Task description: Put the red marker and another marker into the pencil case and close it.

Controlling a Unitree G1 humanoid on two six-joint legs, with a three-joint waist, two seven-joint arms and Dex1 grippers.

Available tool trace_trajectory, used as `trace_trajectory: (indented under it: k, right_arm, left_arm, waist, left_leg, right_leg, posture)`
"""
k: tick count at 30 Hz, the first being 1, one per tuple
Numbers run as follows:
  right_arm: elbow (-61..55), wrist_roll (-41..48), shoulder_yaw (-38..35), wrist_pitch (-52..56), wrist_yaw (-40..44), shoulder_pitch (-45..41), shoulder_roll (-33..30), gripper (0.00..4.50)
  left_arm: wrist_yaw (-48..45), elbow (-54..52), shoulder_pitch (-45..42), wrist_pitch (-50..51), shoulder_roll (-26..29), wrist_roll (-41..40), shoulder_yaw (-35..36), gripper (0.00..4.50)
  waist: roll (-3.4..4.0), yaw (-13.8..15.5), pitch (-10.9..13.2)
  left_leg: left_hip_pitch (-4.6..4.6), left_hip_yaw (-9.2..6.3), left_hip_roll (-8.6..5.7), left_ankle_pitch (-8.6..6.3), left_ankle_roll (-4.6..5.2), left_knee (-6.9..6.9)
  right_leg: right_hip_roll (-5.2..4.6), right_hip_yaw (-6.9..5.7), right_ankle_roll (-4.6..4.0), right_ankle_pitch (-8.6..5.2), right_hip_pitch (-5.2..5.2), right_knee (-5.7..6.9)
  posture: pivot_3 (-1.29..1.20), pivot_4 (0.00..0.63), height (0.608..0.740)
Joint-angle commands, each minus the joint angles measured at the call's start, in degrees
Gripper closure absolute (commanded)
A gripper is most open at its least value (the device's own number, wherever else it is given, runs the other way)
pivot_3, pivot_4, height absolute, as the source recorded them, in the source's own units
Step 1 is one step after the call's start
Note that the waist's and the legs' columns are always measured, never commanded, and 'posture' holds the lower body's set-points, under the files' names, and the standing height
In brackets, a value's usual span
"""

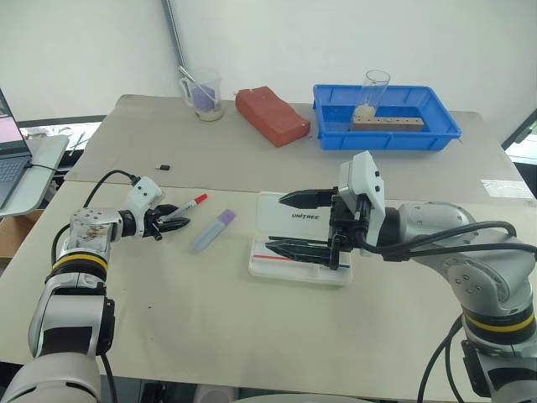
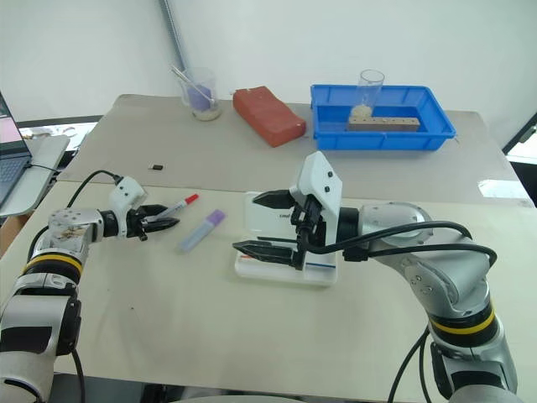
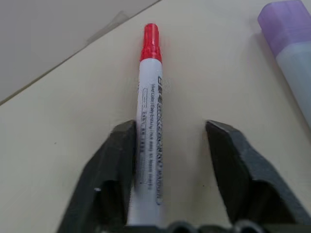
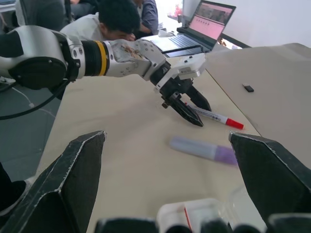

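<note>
Red marker (image 3: pixel 148 116) flat on worktop (image 1: pixel 252 327), between left gripper (image 1: pixel 170 223) jaws, not yet clenched; lavender highlighter (image 1: pixel 211 231) beside. Pencil case (image 1: pixel 285 214) open under right gripper (image 1: pixel 295 225), jaws spread wide.

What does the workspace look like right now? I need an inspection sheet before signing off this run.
Surface: beige table, a seam across the middle.
Job's things: red marker lying flat between the left gripper's fingers; lavender highlighter lying loose beside it; pencil case open, thin pens inside.
Clutter: blue tray with a glass and wooden block, red brick, measuring cup, small black item.
Grippers: left gripper straddles the marker, a gap on one side; right gripper open above the case.
Cables: black cables on both arms.
Surroundings: laptop, seated person.
</note>
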Motion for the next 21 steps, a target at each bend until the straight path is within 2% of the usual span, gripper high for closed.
trace_trajectory:
  k: [1, 3, 8, 13, 16, 19, 21]
  right_arm:
    - [-0.93, -0.65, -0.84, -0.53, -1.23, -1.09, 0.27, 0.0]
    - [-0.97, -1.18, -0.58, -0.6, -1.69, -1.3, 0.36, 0.0]
    - [-1.64, -3.07, -1.81, -1.42, -2.55, 0.51, -1.1, 0.0]
    - [-4.16, -2.1, -8.19, -1.44, -0.54, 8.8, -6.75, 0.0]
    - [-5.59, -1.42, -11.7, -1.73, 1.04, 14.22, -9.67, 0.0]
    - [-7.31, -0.44, -15.76, -1.7, 2.9, 19.97, -12.12, 0.0]
    - [-7.93, 0.5, -17.47, -1.58, 3.33, 22.12, -13.1, 0.0]
  left_arm:
    - [-0.1, 1.06, -1.54, -1.54, 0.73, 1.16, -0.05, 3.79]
    - [-0.43, 1.33, -1.74, -1.48, 0.86, 1.17, 0.1, 4.38]
    - [2.33, -1.67, -2.66, -2.8, 2.35, 0.88, 1.55, 4.37]
    - [-7.98, -28.94, -0.55, 9.21, 4.44, -5.55, 0.74, 4.37]
    - [-12.39, -46.36, 2.95, 17.17, 6.6, -8.91, -1.53, 4.37]
    - [-15.75, -59.68, 5.63, 21.78, 7.67, -11.17, -4.77, 4.37]
    - [-15.36, -64.33, 6.25, 21.61, 6.23, -10.63, -7.24, 4.37]
  waist:
    - [0.01, -0.06, -0.01]
    - [0.01, -0.11, -0.01]
    - [0.01, -0.22, -0.01]
    - [-0.08, 0.63, 0.0]
    - [0.19, 0.35, -0.17]
    - [0.31, 0.04, -0.24]
    - [0.31, -0.08, -0.23]
  left_leg:
    - [0.01, -0.01, 0.03, 0.0, 0.0, 0.0]
    - [0.02, -0.01, 0.04, 0.0, 0.0, 0.0]
    - [0.02, -0.01, 0.04, 0.0, 0.0, 0.0]
    - [-0.19, 0.01, 0.05, 0.02, -0.04, 0.01]
    - [-0.16, 0.1, 0.0, 0.02, -0.04, 0.07]
    - [-0.03, 0.08, 0.0, 0.03, -0.04, 0.04]
    - [0.03, -0.02, 0.03, 0.03, -0.04, 0.04]
  right_leg:
    - [0.04, 0.0, -0.01, 0.0, 0.0, 0.01]
    - [0.06, 0.01, -0.02, -0.01, 0.0, 0.02]
    - [0.06, 0.02, -0.05, -0.02, -0.01, 0.02]
    - [0.04, 0.01, -0.07, -0.03, -0.01, -0.03]
    - [-0.05, 0.09, -0.07, -0.03, 0.07, -0.09]
    - [-0.01, 0.13, -0.09, -0.06, 0.15, -0.09]
    - [0.11, 0.17, -0.12, -0.08, 0.18, -0.05]
  posture:
    - [0.0, 0.15, 0.74]
    - [0.0, 0.15, 0.74]
    - [0.0, 0.15, 0.74]
    - [0.0, 0.15, 0.74]
    - [0.0, 0.15, 0.74]
    - [0.0, 0.15, 0.74]
    - [0.0, 0.15, 0.74]
